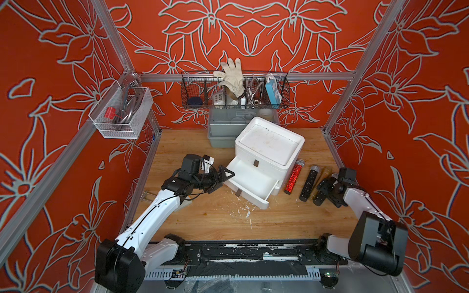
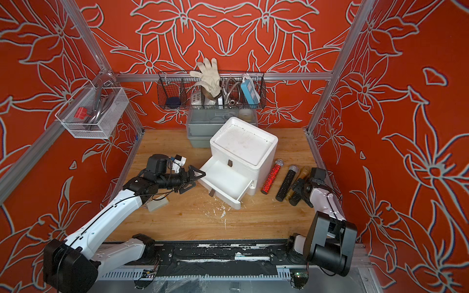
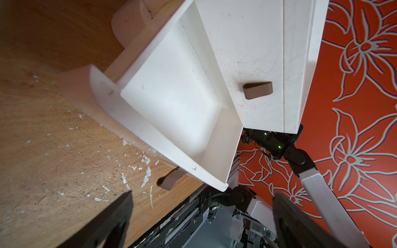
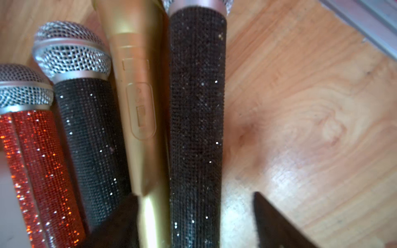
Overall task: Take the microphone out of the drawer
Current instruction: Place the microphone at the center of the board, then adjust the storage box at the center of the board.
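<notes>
The white drawer (image 1: 250, 181) (image 2: 223, 180) (image 3: 171, 103) stands pulled out of the white cabinet (image 1: 270, 147), and its floor is bare. Right of the cabinet several microphones lie side by side on the table: red glitter (image 1: 294, 176) (image 4: 43, 171), black glitter (image 1: 309, 183) (image 4: 90, 139), gold (image 2: 302, 173) (image 4: 139, 96) and another black glitter microphone (image 1: 320, 197) (image 4: 196, 107). My right gripper (image 1: 326, 189) (image 4: 193, 206) is open, low over the handle ends of the gold and the rightmost black one. My left gripper (image 1: 223, 181) (image 3: 203, 194) is open beside the drawer's left wall, holding nothing.
A grey bin (image 1: 220, 132) sits behind the cabinet. A black wire basket (image 1: 234, 91) with a white glove hangs on the back wall, and a white mesh basket (image 1: 121, 114) on the left wall. White flecks (image 1: 247, 213) dot the wood before the drawer.
</notes>
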Tool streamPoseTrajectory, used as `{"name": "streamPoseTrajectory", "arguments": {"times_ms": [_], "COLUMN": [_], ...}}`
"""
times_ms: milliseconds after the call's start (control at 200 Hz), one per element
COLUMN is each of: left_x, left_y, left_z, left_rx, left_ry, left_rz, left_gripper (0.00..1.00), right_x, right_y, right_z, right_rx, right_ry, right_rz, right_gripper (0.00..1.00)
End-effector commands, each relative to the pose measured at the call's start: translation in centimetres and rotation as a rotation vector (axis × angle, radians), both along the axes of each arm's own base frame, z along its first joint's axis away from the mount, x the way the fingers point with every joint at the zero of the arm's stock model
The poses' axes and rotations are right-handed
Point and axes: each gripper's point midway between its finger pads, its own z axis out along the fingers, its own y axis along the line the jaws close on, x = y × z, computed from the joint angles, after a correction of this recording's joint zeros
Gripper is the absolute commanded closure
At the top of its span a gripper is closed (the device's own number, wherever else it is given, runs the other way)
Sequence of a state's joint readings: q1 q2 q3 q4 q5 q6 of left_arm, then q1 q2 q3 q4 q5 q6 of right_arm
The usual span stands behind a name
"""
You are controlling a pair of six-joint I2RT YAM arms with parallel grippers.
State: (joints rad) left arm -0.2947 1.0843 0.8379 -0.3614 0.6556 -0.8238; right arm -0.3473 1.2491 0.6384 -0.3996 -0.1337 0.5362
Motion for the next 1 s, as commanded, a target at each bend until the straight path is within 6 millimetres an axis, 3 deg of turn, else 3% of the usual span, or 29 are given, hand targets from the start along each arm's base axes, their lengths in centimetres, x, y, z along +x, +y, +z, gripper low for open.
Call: {"name": "streamPoseTrajectory", "arguments": {"times_ms": [0, 145, 270, 375, 475, 611, 701, 831, 996], "left_x": [-0.2, -0.3, -0.6, -1.0, -1.5, -2.5, -2.9, -3.1, -2.8], "left_y": [0.2, 0.3, 0.5, 0.9, 1.3, 1.7, 1.9, 1.9, 1.9], "left_z": [0.0, -0.2, -0.5, -1.0, -1.8, -2.8, -3.8, -4.8, -4.8], "left_rx": [-0.001, 0.001, 0.009, 0.021, 0.025, 0.012, 0.001, -0.018, -0.012], "left_ry": [-0.006, 0.001, 0.010, 0.022, 0.044, 0.067, 0.092, 0.117, 0.114], "left_rz": [0.011, 0.018, 0.031, 0.047, 0.066, 0.098, 0.117, 0.136, 0.132], "left_gripper": [0.00, 0.00, 0.00, 0.01, 0.02, 0.03, 0.04, 0.04, 0.04], "right_x": [0.3, 0.6, 2.1, 4.3, 6.7, 8.2, 8.9, 9.5, 10.2], "right_y": [-0.1, 0.1, 1.6, 4.3, 7.7, 12.0, 14.4, 16.5, 17.0], "right_z": [2.0, 4.8, 8.3, 12.0, 17.1, 23.7, 26.4, 27.0, 24.7], "right_rx": [-0.005, -0.018, 0.042, 0.164, 0.246, 0.286, 0.343, 0.371, 0.364], "right_ry": [-0.035, -0.103, -0.220, -0.342, -0.497, -0.645, -0.700, -0.706, -0.637], "right_rz": [-0.001, 0.011, 0.062, 0.136, 0.248, 0.392, 0.465, 0.504, 0.477], "right_gripper": [0.00, 0.00, 0.00, 0.00, 0.00, 0.00, 0.12, 0.38, 0.40]}}
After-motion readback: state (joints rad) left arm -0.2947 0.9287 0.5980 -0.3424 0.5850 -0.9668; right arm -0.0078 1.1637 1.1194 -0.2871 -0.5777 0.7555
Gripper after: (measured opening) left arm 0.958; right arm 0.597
